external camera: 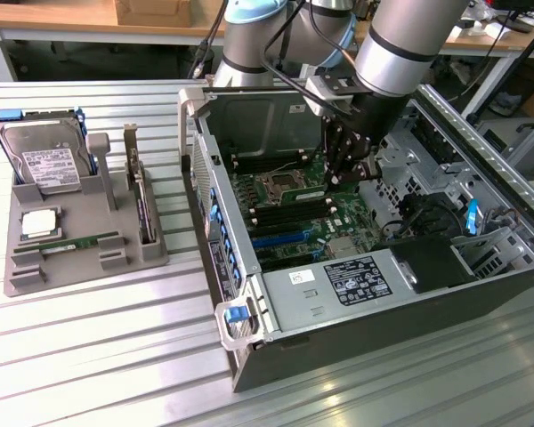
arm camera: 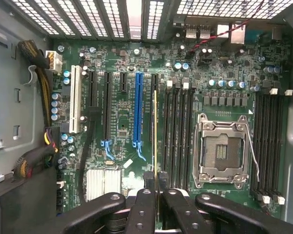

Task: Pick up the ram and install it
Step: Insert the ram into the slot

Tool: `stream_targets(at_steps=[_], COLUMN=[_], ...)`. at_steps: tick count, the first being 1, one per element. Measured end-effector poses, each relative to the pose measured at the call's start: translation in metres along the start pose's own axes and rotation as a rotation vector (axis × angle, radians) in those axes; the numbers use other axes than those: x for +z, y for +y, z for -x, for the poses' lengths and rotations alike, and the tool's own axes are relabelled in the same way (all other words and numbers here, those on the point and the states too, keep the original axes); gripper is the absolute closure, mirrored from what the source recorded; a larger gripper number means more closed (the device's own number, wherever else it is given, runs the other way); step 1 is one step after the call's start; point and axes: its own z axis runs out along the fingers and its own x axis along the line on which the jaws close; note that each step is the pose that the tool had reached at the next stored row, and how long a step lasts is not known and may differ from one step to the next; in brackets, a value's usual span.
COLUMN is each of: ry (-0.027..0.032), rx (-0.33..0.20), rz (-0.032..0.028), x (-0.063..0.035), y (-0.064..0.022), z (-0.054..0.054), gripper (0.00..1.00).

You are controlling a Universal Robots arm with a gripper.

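Black fingers of the gripper are pinched nearly shut on the ram, which you see edge-on in the wrist view as a thin yellow-green line running up the middle of the frame from between the fingertips. In the exterior view the gripper sits right of centre in the upper half, down inside the open computer case, over the motherboard.

Judging by the wrist view, the stick hangs beside the bank of black memory slots just right of centre, next to the blue expansion slot. To seat it well, keep the edge parallel to the slot, line it up end to end, and press straight down without tilting.

A second, similar stick lies flat on the grey parts tray at the left of the exterior view: long, narrow, green.
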Motion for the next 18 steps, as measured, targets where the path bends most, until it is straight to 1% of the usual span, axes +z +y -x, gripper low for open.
stream_targets(at_steps=[5,18], ry=[-0.0001,-0.0001], rx=[0.000,0.000], rz=[0.0000,0.0000], x=[0.0052,0.0127], y=[-0.0002,-0.0006], z=[0.000,0.000], gripper=[0.88,0.88])
